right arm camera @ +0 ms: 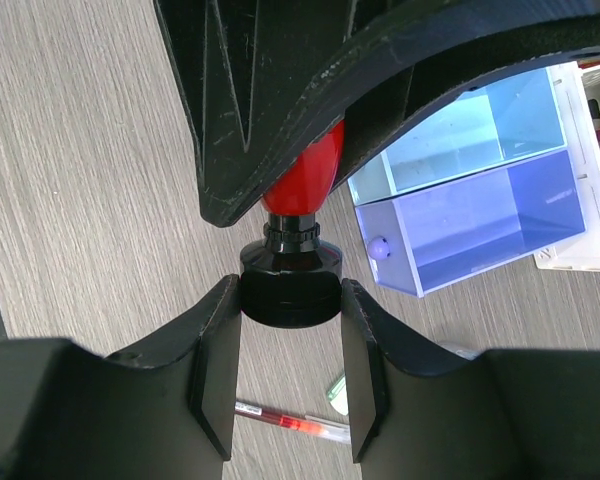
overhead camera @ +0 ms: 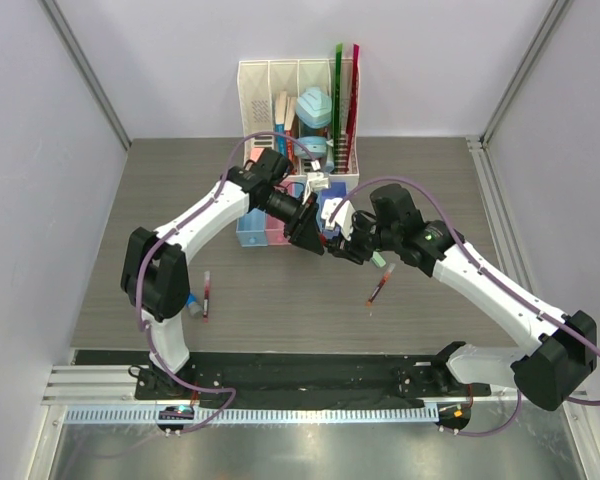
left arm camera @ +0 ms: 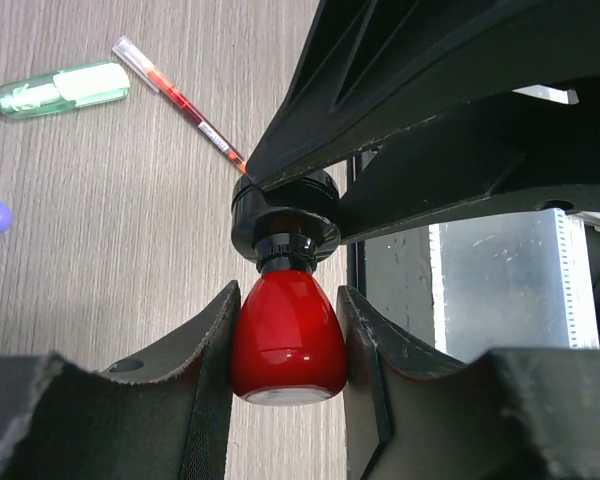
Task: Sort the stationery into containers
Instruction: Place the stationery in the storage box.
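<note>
Top view: the left claw [overhead camera: 313,230] and right claw [overhead camera: 342,240] meet above the grey wood-grain worktop [overhead camera: 430,200], near the joined row of small plastic bins [overhead camera: 250,232].

Left wrist: the left claw clamps the glossy bulb of a small red-and-black plastic cylinder [left arm camera: 287,340]. It looks light, rigid and slippery.

Right wrist: the right claw pinches its black base, probably the surer hold.

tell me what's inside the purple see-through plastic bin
In the right wrist view the purple see-through plastic bin looks empty. A small lilac ball shows at its near corner; inside or outside the wall, I cannot tell. In the top view the arms mostly cover it.
</note>
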Tool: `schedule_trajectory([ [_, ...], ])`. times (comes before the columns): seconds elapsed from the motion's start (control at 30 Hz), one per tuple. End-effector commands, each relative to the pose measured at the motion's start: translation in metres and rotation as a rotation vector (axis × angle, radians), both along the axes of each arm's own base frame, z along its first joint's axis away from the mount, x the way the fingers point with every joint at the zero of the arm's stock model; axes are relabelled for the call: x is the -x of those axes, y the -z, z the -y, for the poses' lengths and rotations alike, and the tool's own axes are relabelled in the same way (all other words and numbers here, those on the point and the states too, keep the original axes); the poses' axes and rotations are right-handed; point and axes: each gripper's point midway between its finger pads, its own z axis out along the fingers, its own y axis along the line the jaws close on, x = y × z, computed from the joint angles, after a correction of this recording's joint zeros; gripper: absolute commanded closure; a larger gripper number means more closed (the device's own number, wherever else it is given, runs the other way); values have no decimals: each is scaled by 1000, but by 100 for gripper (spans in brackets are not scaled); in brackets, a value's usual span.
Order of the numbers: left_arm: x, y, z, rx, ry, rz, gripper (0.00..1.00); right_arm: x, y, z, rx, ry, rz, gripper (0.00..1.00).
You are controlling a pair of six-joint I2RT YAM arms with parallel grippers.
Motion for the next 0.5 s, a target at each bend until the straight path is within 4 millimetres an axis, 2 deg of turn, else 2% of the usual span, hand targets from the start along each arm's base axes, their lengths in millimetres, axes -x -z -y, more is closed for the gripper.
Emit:
schedule_trajectory([
  [0.0,-3,-13,3,16,4,34,100,-6,-12,-4,-34,6,49,91],
  [0.07,-4,-11,0,-4,-1,47,100,-5,-10,-4,-30,4,49,79],
  [0.1,-5,-13,0,-10,-3,58,100,-4,-7,-3,-25,2,42,56],
  [0.2,-12,-11,-6,-58,-9,97,100,-2,-7,1,-18,9,48,23],
  [0.33,-36,-10,-24,-111,-84,130,100,-2,-16,9,-19,36,88,9],
  [0.4,-50,-11,-34,-137,-129,144,100,-2,-16,13,-14,49,98,6],
  [0.47,-72,-5,-54,-214,-205,186,100,-2,-16,19,-8,66,115,4],
])
